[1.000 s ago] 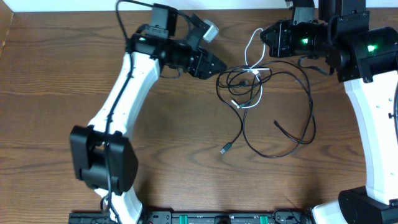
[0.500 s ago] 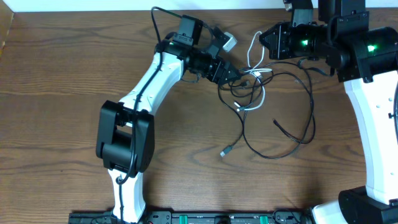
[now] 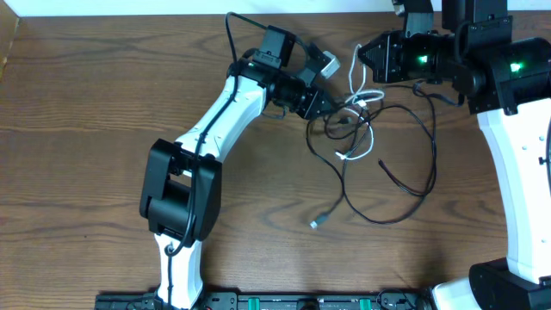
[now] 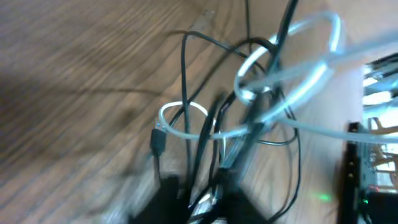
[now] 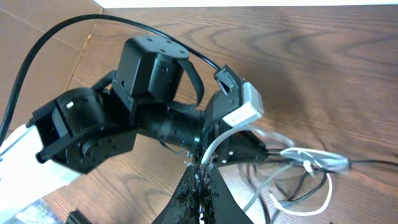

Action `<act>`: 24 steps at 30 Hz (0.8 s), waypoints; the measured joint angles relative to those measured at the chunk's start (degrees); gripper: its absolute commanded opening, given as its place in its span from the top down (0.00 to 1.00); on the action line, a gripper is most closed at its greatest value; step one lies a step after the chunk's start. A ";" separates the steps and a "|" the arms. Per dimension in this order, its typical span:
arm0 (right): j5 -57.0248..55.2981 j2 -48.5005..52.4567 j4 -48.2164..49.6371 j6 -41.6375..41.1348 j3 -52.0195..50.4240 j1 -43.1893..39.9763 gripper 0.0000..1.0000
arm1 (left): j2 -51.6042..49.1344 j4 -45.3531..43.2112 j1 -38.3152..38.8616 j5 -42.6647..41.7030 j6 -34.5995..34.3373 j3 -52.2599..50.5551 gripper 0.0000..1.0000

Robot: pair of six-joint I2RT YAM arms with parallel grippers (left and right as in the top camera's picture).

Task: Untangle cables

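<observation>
Along the near edge of the table (image 3: 77, 172) ran a dark rail (image 3: 284, 302) with green fittings, and both arms stood at that edge. The table was brown wood with a strong sideways grain and a dull sheen.

Nearest of the task's things lay the small plug (image 3: 315, 224) of the black cable (image 3: 345, 182), flat on the wood. From there the cord climbed into a knot and swung out in a wide loop towards the right arm (image 3: 508, 146). The white cable (image 3: 372, 144) threaded through that knot, with one curl hanging just below it.

The left arm (image 3: 215, 129) reached diagonally across to the knot, and the left end effector (image 3: 331, 105) was closed among the strands. Its wrist view was blurred, so the strand it pinched could not be told.

Just beyond, the right end effector (image 3: 362, 60) was clamped on the white cable — the cord arched up out of its fingertips.

Past the far edge showed a pale strip (image 3: 129, 7) and, in the right wrist view, a tan cardboard-like sheet (image 5: 37, 37).
</observation>
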State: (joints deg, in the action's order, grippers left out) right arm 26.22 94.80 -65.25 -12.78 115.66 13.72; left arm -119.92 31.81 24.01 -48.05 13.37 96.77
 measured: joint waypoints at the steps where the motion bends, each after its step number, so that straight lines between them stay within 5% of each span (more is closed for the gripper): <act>1: -0.02 0.00 0.13 0.02 0.00 -0.11 0.99 | 0.00 0.07 0.35 1.90 -0.63 0.00 0.92; 13: -1.27 -3.34 4.07 0.20 1.64 -15.30 0.99 | -0.11 6.16 -2.75 34.84 -18.25 0.00 0.93; 22: -1.51 -8.94 2.86 -0.28 3.45 -29.79 0.99 | -0.11 8.31 -8.13 35.93 -20.50 0.00 0.93; 24: -0.11 -8.55 0.74 0.13 3.48 -29.33 0.87 | -0.11 8.15 -8.04 33.29 -19.65 0.00 0.93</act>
State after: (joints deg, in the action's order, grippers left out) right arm 26.11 86.26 -64.51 -12.64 119.13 -15.62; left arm -120.03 39.97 15.97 -14.76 -6.28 96.77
